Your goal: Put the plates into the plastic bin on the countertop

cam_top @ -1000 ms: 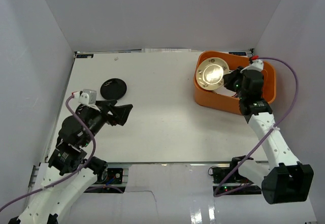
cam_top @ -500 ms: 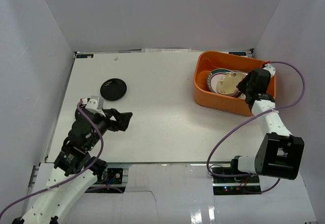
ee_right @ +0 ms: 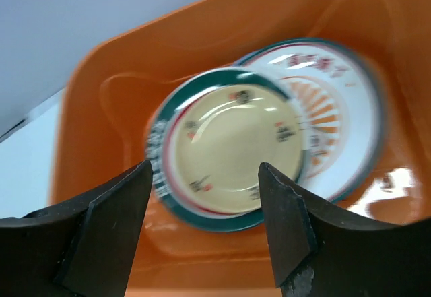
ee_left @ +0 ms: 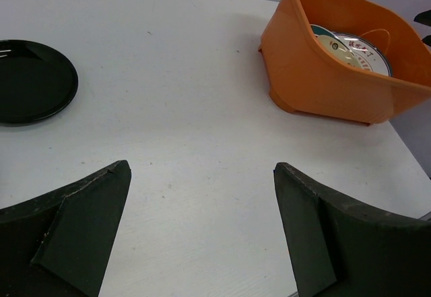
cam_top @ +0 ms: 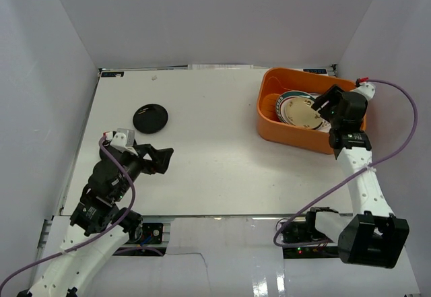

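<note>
Beneath spread right gripper [ee_right: 204,170], cream plate [ee_right: 232,132] inside plastic bin [ee_right: 101,112].

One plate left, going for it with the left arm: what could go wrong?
The black plate lies flat on the countertop, so the open left gripper may push it rather than catch its rim. The open right gripper hangs over the plastic bin, where the arms could meet.

No text can be read; red marks on the plates [ee_right: 232,150] in the plastic bin [ee_right: 202,48] are too blurred
</note>
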Controlling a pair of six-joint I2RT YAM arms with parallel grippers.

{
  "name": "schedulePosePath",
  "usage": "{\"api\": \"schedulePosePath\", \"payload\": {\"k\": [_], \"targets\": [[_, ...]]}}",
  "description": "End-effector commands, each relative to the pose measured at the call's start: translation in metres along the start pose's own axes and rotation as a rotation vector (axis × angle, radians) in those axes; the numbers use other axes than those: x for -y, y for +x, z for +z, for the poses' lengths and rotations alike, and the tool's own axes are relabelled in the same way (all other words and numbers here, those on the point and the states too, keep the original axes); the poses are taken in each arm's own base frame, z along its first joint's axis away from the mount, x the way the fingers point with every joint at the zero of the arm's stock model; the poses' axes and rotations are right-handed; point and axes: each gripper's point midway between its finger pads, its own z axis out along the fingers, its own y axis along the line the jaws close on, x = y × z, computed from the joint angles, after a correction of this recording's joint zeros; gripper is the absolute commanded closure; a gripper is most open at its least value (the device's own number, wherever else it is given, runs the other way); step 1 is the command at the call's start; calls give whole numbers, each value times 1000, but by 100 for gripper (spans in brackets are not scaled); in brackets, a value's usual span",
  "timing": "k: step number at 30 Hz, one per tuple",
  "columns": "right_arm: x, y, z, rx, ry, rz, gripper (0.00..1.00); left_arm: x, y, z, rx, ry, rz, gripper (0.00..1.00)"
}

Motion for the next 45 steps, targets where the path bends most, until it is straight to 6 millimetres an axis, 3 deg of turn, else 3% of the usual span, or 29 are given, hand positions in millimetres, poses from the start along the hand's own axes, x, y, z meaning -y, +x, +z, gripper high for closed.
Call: {"api": "schedulePosePath", "payload": {"k": [1, 3, 4, 5, 6, 7, 8, 9, 10, 11, 12, 13, 14, 16, 17, 19, 23, 24, 25, 28, 31, 41, 43, 45], "targets": [[-90, 6, -30, -19, -290, -35, 29, -9, -17, -4, 62, -61, -8, 2], [-129, 28, -38, -58, -379, -66, 29, -11, -27, -7, 97, -83, -21, 2], [-165, 55, -57, -119, -479, -93, 29, -15, -31, -8, 115, -107, -26, 2], [-187, 62, -64, -120, -535, -96, 29, -16, -34, -10, 132, -115, -30, 2], [-204, 86, -62, -163, -551, -118, 29, -17, -39, -12, 148, -123, -34, 2], [-243, 97, -84, -177, -650, -132, 29, -17, -44, -15, 166, -128, -37, 2], [-257, 126, -75, -223, -646, -161, 29, -21, -49, -17, 189, -153, -39, 2], [-274, 137, -81, -237, -679, -171, 30, -21, -60, -21, 226, -155, -43, 2], [-308, 142, -97, -235, -752, -163, 30, -21, -65, -23, 246, -160, -41, 2], [-320, 178, -86, -306, -750, -187, 31, -23, -70, -24, 268, -172, -43, 2], [-338, 196, -95, -336, -782, -196, 32, -22, -76, -25, 291, -167, -47, 2], [-364, 191, -98, -315, -821, -170, 32, -21, -77, -25, 298, -163, -46, 2], [-370, 229, -84, -372, -796, -183, 33, -20, -75, -23, 295, -156, -44, 2], [-391, 257, -84, -417, -815, -173, 35, -23, -64, -16, 267, -163, -37, 2], [-404, 278, -73, -435, -807, -166, 37, -25, -58, -13, 253, -167, -37, 2], [-416, 300, -66, -469, -796, -124, 39, -26, -47, -8, 215, -164, -29, 2], [-434, 354, -40, -547, -773, -52, 41, -25, -44, -5, 195, -159, -19, 2], [-437, 361, -37, -563, -764, -30, 41, -24, -44, -5, 196, -152, -18, 2], [-430, 381, -28, -588, -737, -34, 42, -23, -43, -3, 190, -148, -16, 2], [-444, 392, -27, -617, -763, 15, 42, -20, -43, -2, 188, -132, -15, 2], [-445, 420, -17, -667, -751, 51, 44, -19, -41, -2, 185, -125, -10, 2], [-444, 453, 13, -719, -660, 274, 59, -19, -40, 2, 173, -122, 3, 2], [-445, 456, 15, -719, -654, 287, 69, -19, -39, 3, 171, -127, 6, 2], [-450, 445, 12, -706, -674, 307, 83, -20, -39, 4, 170, -131, 7, 2]]}}
